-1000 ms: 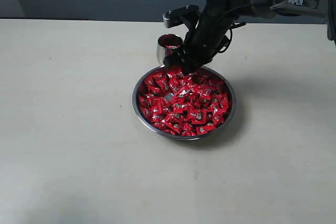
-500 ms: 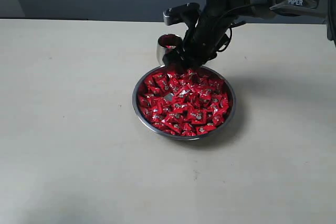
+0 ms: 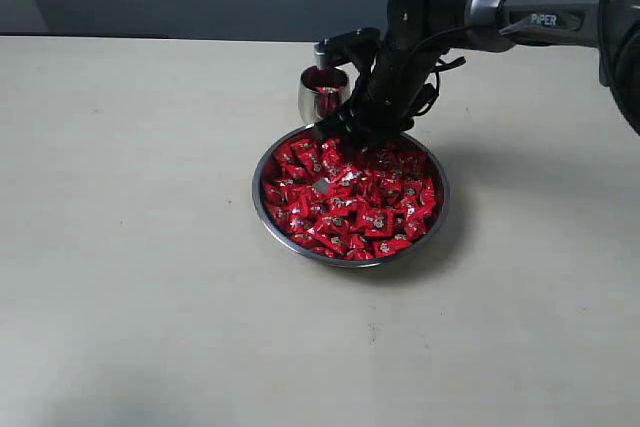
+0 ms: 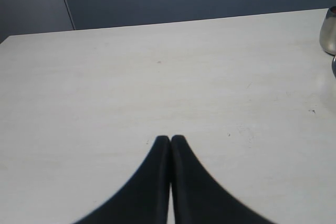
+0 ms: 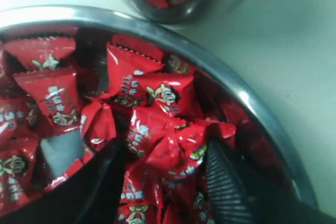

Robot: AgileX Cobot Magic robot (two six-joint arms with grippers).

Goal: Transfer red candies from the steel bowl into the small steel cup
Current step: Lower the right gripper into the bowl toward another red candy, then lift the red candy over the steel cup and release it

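Pale matte table (image 3: 130,247), dark blue-grey wall behind, nothing else on the surface. The wide shallow shiny steel bowl (image 3: 256,197) is the reference. It is heaped nearly to the rim with small glossy red wrapped candies (image 3: 350,202), pillow-shaped with crimped ends. The small mirror-sided steel cup (image 3: 318,97) stands just beyond the bowl's far rim, touching or nearly so, with red showing in its mouth. My read on handling: the candies are light, with a hard core under slick crinkly foil. They are loose in the pile, so they'll slide and shift under a finger, and a neighbour can easily get dragged along. Best hold is across the fat middle of one pillow, not the crimped ends, which will fold and slip. The right arm comes in over the bowl's far side, forearm roughly level and wrist pitched steeply down. The right gripper (image 5: 163,166) is down in the pile just inside the rim nearest the cup. Its dark ribbed fingers (image 5: 223,182) are spread, straddling a small cluster of candies, with nothing clamped yet. The left gripper (image 4: 170,145) is well away from the bowl over bare table, its fingertips pressed together and empty. The bowl is barely in its camera; only the cup's side is visible.
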